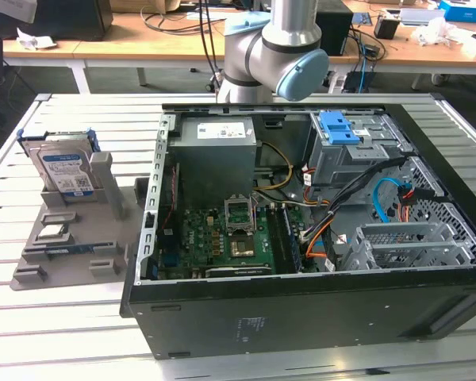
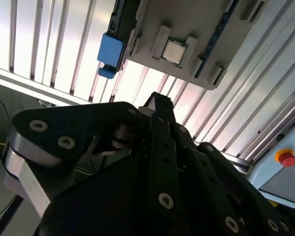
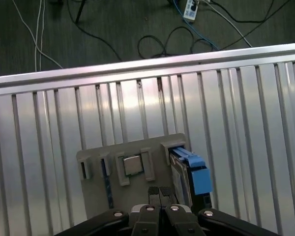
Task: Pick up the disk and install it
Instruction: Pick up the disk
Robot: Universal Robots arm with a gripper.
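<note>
Silver-metal rectangular disk (image 1: 63,171) in blue plastic carrier frame stood upright, slotted at the far corner of the grey plastic fixture tray (image 1: 103,242), probably so its upper edge could be grasped. Black gripper (image 3: 160,191) hovered above, fingers together, empty.

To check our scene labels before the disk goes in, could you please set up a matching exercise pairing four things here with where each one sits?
Things:
1. the disk
2. the processor chip
3. the blue latch
4. the power-supply box

Places:
A. on the drive cage inside the computer case
B. standing upright in the grey holder
C. lying flat in a holder recess
D. in the case's far corner, on the exterior view's left

Pairs: 1-B, 2-C, 3-A, 4-D
</note>
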